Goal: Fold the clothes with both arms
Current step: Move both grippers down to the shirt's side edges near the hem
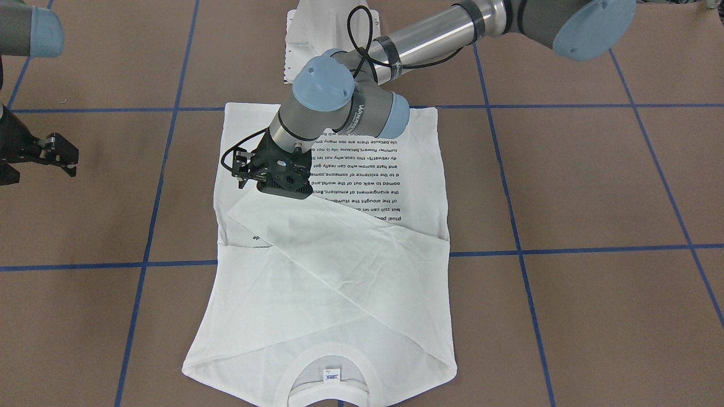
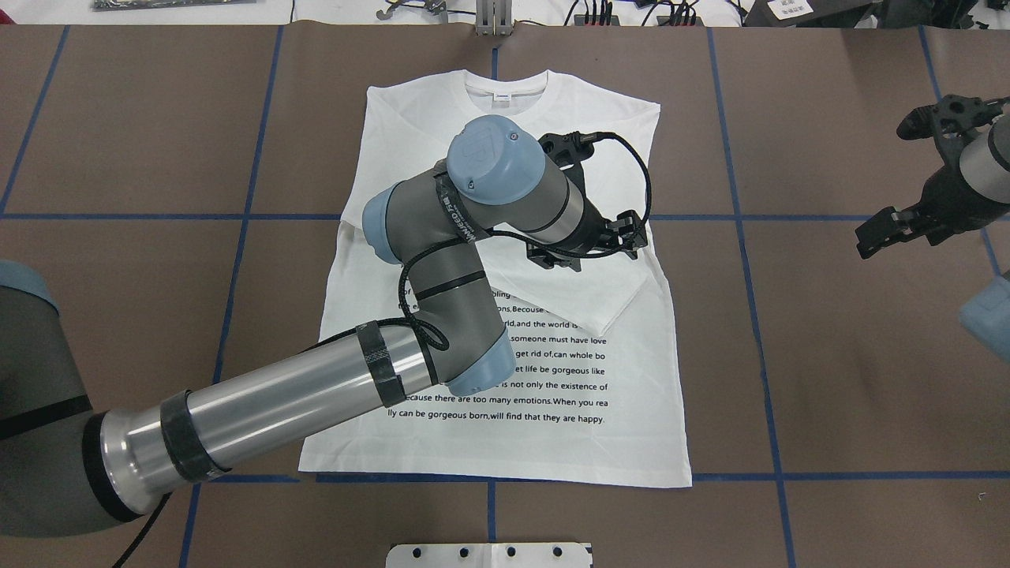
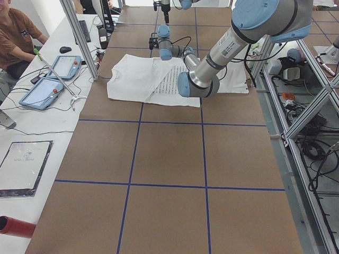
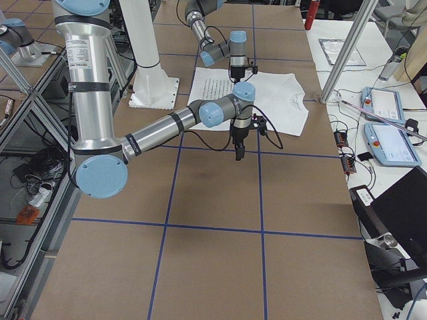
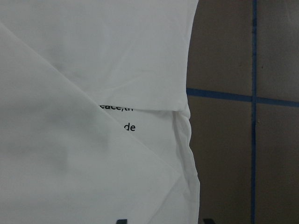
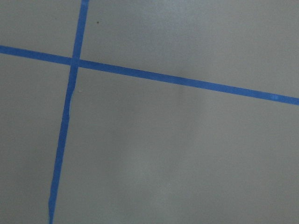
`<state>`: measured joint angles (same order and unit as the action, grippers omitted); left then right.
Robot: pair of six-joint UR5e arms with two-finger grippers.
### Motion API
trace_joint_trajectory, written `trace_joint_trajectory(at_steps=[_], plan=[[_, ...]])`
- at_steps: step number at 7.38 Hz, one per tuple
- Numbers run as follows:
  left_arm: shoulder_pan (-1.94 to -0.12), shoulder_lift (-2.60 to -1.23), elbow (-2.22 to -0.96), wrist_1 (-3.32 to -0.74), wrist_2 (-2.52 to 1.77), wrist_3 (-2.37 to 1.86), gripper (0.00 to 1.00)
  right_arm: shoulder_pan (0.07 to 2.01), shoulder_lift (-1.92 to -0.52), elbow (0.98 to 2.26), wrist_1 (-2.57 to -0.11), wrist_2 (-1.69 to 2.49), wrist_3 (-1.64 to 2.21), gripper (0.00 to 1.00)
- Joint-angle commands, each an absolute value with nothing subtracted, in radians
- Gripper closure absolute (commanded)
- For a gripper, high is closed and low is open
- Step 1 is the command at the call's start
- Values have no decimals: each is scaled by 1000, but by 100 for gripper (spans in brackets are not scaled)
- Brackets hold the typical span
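Note:
The white long-sleeved shirt (image 1: 350, 282) lies flat on the brown table, printed text up, with its collar (image 2: 505, 83) on the side far from the robot. Both sleeves are folded diagonally across the chest. My left gripper (image 1: 280, 189) hangs low over the folded sleeve near the shirt's right edge (image 2: 556, 256). In the left wrist view its fingertips (image 5: 121, 220) stand apart over the cloth with nothing between them. My right gripper (image 1: 70, 158) is off the shirt over bare table (image 2: 868, 241), pointing down, open and empty.
The white pedestal base (image 1: 317, 34) stands at the shirt's hem side. Blue tape lines (image 6: 140, 74) grid the table. Along the far table edge lie tablets (image 3: 50, 90), and an operator (image 3: 16, 37) sits there. A red cylinder (image 3: 13, 226) lies near the left end.

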<state>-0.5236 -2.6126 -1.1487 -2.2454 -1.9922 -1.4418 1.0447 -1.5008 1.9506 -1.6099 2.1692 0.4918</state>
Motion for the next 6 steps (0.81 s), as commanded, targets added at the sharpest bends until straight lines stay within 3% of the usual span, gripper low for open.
trace_joint_trajectory(at_steps=[1, 4, 6], plan=[[-531, -2521, -1272, -2165, -1994, -1434, 1, 1043, -1502, 1960, -1554, 2186, 550, 0], [-554, -2274, -1668, -1843, -1988, -1297, 1, 893, -1514, 1980, -1350, 2163, 853, 0], [-581, -2109, -1870, -1769, -1982, -1217, 1, 694, -1513, 2045, -1350, 2021, 1057, 0]])
